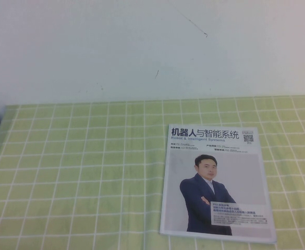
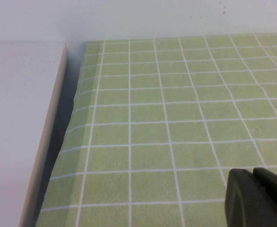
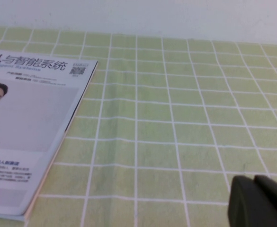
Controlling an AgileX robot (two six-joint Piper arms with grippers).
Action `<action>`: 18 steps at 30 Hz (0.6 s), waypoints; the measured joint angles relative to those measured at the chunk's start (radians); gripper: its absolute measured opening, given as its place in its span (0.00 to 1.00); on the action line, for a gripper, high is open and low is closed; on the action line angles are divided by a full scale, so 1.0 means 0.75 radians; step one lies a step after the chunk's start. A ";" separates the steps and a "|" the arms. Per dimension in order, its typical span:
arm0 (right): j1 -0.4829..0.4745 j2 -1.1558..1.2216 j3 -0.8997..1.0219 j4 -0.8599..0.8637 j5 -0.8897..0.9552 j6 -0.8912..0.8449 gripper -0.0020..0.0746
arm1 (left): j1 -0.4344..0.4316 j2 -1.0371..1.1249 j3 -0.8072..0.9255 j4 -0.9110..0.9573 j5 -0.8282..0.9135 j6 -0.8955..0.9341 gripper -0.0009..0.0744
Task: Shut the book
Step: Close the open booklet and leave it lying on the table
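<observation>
- a thin, glossy magazine-style book [image 1: 217, 182] with a pale cover, a black chinese title and a photo of a man in a dark blue suit is seen lying flat and closed, cover up.
- it is placed on the near right part of a light green tablecloth [image 1: 79, 166] checked with white lines; its near edge lies close to the near edge of the high view.
- a plain white wall [image 1: 142, 47] is seen behind the far edge of the cloth.
- a white flat slab [image 2: 15, 118] is seen beside the left edge of the cloth.
- the left gripper [image 2: 253, 176], dark and seen only in its wrist view, is held over bare cloth near that slab; its two halves are pressed together, clenched on nothing.
- the right gripper [image 3: 254, 180] is held over bare cloth to the right of the book, apart from it, likewise clenched and empty.
- neither gripper is shown in the high view.
</observation>
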 joint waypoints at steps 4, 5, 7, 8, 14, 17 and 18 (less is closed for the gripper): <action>0.013 0.000 0.000 -0.001 -0.002 0.000 0.02 | 0.000 0.000 0.000 0.000 0.000 0.000 0.01; 0.013 0.000 0.000 -0.001 -0.002 0.000 0.02 | 0.000 0.000 0.000 0.000 0.000 0.000 0.01; 0.013 0.000 0.000 -0.003 -0.002 0.000 0.02 | 0.000 0.000 0.000 0.000 0.000 0.000 0.01; 0.013 0.000 0.000 -0.003 -0.002 0.000 0.02 | 0.000 0.000 0.000 0.000 0.000 0.000 0.01; 0.013 0.000 0.000 -0.003 -0.002 0.000 0.02 | 0.000 0.000 0.000 0.000 0.000 0.000 0.01; 0.013 0.000 0.000 -0.003 -0.002 0.000 0.02 | 0.000 0.000 0.000 0.000 0.000 0.000 0.01; 0.013 0.000 0.000 -0.003 -0.002 0.000 0.02 | 0.000 0.000 0.000 0.000 0.000 0.000 0.01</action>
